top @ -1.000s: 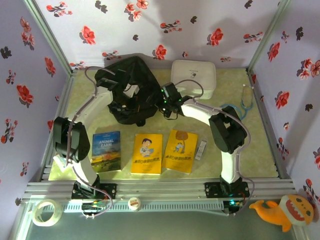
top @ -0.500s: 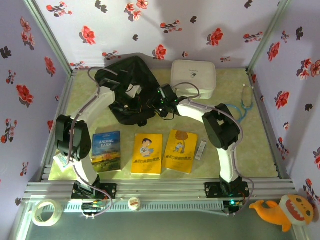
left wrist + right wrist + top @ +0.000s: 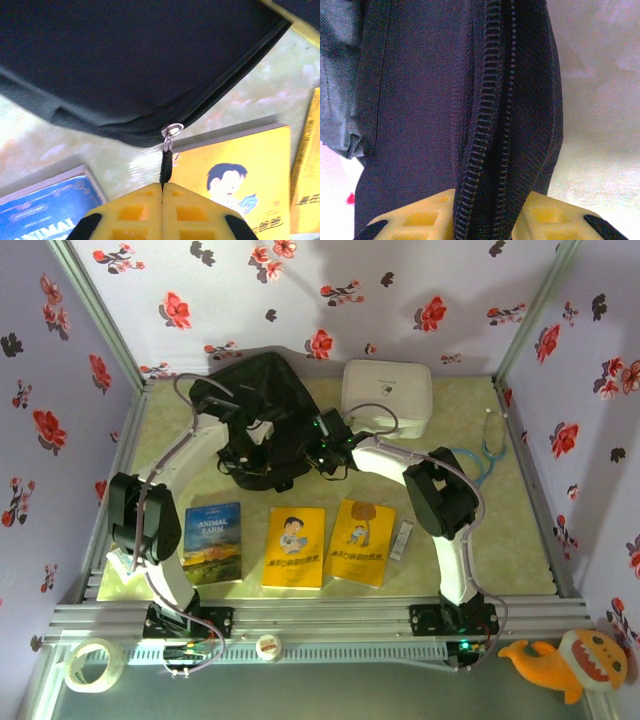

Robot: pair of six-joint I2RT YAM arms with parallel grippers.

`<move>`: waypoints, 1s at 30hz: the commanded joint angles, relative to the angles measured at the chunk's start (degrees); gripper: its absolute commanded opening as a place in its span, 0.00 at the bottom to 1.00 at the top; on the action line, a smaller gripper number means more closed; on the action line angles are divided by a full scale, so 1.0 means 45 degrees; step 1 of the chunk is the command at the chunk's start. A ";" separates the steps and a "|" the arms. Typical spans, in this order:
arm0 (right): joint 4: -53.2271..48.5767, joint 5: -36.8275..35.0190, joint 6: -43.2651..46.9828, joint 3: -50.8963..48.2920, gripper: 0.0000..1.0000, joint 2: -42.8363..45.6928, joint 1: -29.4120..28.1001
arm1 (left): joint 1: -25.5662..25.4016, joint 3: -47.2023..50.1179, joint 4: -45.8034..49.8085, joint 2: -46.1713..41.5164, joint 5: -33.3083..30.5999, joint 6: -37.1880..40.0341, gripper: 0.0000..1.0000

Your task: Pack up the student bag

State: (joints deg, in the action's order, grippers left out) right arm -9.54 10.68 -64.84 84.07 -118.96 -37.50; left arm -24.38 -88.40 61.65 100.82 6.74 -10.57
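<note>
Two grippers are engaged with the student bag [image 3: 262,400], a black backpack that is laid on the desk [image 3: 500,540] close to the back wall. The left gripper [image 3: 162,186] is placed at the bag's near edge, its yellow fingers pressed together and clamped on the dark zip pull [image 3: 167,167], whose cord is hung from a metal slider [image 3: 172,131] on the open zip. The right gripper [image 3: 485,217] is placed at the bag's right side. A fold of black fabric carrying the zip teeth [image 3: 487,125] is pinched between its two fingers, which are pressed against the cloth on either side. Three books are laid in a row nearer than the bag: a blue book [image 3: 212,543] to the bag's near left, a yellow book [image 3: 294,547] straight in front of the bag, and a second yellow book [image 3: 361,542] to the bag's near right. A white case [image 3: 387,397] is set just beside the bag on its right. A stethoscope [image 3: 488,445] is seen farther to the right of the bag, well apart from it.
</note>
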 commanded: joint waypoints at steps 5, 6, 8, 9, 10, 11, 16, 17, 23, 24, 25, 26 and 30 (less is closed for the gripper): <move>-0.0438 -0.1005 0.0568 0.0476 0.26 -0.0295 0.0041 | -0.0060 0.0436 0.1256 -0.0622 -0.1311 0.0674 0.00; -0.0474 -0.1006 0.0633 0.0495 0.26 -0.0289 0.0046 | -0.0063 0.0461 0.1261 -0.0591 -0.1408 0.0699 0.00; -0.0593 -0.1061 0.0727 0.0557 0.26 -0.0276 0.0032 | -0.0051 0.0465 0.1444 -0.0514 -0.1715 0.0804 0.00; -0.0595 -0.1103 0.0758 0.0555 0.26 -0.0282 0.0032 | -0.0069 0.0467 0.1542 -0.0471 -0.2171 0.0797 0.00; -0.0623 -0.1137 0.0793 0.0555 0.26 -0.0264 0.0036 | -0.0052 0.0475 0.1588 -0.0451 -0.2604 0.0812 0.00; -0.0659 -0.1195 0.0832 0.0574 0.26 -0.0245 0.0036 | -0.0060 0.0501 0.1678 -0.0402 -0.2963 0.0858 0.00; -0.0910 -0.1376 0.0894 0.0556 0.24 -0.0230 0.0032 | -0.0057 0.0765 0.1713 -0.0116 -0.3353 0.0925 0.00; -0.0998 -0.1377 0.0927 0.0608 0.24 -0.0225 0.0032 | -0.0053 0.0853 0.1663 -0.0046 -0.3400 0.0889 0.00; -0.1331 -0.1828 0.1164 0.0556 0.19 -0.0037 0.0033 | -0.0066 0.0997 0.1702 0.0048 -0.3520 0.0834 0.00; -0.1363 -0.1926 0.1220 0.0553 0.19 -0.0013 0.0049 | -0.0065 0.0997 0.1749 0.0009 -0.3537 0.0854 0.00; -0.1421 -0.2022 0.1233 0.0555 0.18 0.0035 0.0052 | -0.0062 0.0992 0.1796 -0.0036 -0.3567 0.0895 0.00; -0.1442 -0.2153 0.1291 0.0528 0.17 0.0046 0.0058 | -0.0053 0.1012 0.1847 -0.0067 -0.3646 0.0939 0.00; -0.1595 -0.2464 0.1381 0.0610 0.16 0.0049 0.0092 | -0.0065 0.1029 0.2267 0.0063 -0.5044 0.0922 0.00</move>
State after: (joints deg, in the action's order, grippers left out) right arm -12.58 8.05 -60.53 85.47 -118.96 -38.72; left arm -25.26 -84.90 62.83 100.42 -6.26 -7.22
